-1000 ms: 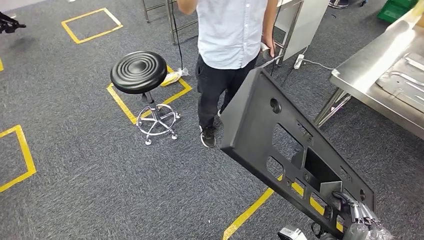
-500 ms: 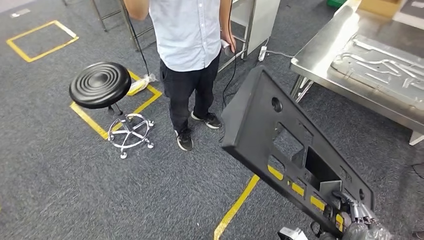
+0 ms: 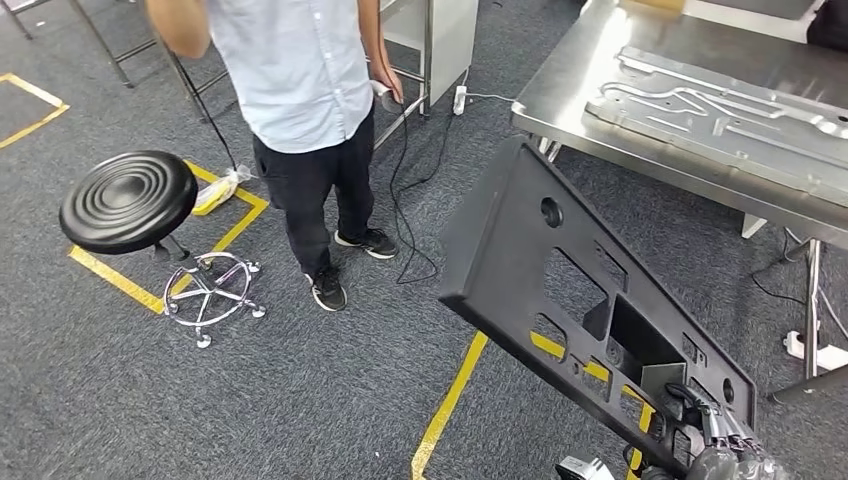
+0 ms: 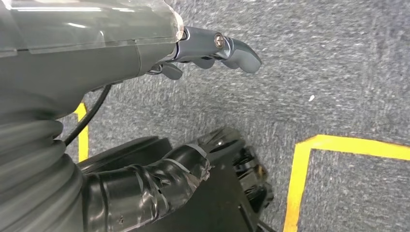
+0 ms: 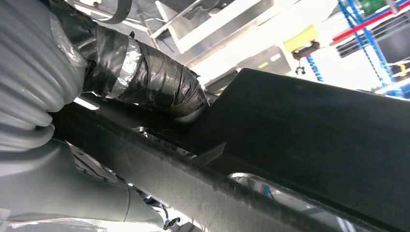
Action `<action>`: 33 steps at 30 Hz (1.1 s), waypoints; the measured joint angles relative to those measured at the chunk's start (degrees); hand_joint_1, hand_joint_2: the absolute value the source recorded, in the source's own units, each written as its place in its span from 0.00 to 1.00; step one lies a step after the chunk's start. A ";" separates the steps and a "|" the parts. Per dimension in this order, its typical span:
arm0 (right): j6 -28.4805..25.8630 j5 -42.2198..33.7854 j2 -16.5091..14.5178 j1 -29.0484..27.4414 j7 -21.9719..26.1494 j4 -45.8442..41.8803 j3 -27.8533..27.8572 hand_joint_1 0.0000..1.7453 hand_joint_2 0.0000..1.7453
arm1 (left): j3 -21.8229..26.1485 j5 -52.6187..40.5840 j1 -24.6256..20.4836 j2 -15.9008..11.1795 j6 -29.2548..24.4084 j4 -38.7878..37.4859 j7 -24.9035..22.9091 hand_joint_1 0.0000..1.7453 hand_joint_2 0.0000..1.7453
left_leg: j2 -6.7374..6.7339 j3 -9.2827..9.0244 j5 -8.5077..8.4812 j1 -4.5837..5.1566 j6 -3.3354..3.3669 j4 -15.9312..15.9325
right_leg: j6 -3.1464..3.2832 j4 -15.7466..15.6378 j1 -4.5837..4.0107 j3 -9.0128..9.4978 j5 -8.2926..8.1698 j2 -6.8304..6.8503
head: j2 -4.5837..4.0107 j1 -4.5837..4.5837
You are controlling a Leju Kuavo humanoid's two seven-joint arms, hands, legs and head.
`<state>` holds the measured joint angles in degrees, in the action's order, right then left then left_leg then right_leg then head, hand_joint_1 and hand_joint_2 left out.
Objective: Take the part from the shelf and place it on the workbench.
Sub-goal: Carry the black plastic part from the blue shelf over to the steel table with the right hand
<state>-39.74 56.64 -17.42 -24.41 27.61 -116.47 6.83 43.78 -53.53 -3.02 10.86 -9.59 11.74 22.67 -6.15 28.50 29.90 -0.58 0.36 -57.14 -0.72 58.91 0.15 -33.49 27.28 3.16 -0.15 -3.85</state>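
The part is a large black plastic panel [image 3: 500, 240] with several cut-outs. It is held tilted above the carpet, its top end leaning up and to the left. My right hand [image 3: 722, 442] grips its lower end at the bottom right of the head view. The right wrist view has the panel [image 5: 319, 140] close up, with taped dark fingers [image 5: 145, 77] wrapped over its edge. The steel workbench [image 3: 570, 90] stands at the upper right, beyond the panel. My left hand [image 4: 121, 63] hangs over the carpet, fingers apart and holding nothing.
A pressed metal sheet [image 3: 720, 100] lies on the workbench. A person in a light shirt [image 3: 300, 80] stands at the upper left beside a black stool [image 3: 128, 200]. Cables [image 3: 410, 180] trail on the carpet, yellow tape lines [image 3: 445, 410] cross it, and a power strip [image 3: 820, 350] lies under the bench.
The camera has turned right, so the person and stool slid left and more of the workbench came into view. The panel stays in my right hand in the same place.
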 joint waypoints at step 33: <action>-0.01 0.14 0.35 -0.09 -0.50 0.48 0.01 1.00 1.00 | 0.17 -0.45 -0.38 -0.01 0.60 0.00 0.01 0.00 1.00 | 0.62 -0.13 1.22 0.05 -0.54 -1.05 | 0.70 -0.30 0.33 -0.11 -0.40 -1.83 | 0.00 0.09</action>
<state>-39.75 56.77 -17.07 -24.50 27.10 -115.99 6.84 43.95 -53.98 -3.40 10.85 -8.99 11.74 22.68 -5.53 28.37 31.12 -0.53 -0.19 -58.19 -0.01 58.61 0.48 -33.61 26.88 1.33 -0.15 -3.75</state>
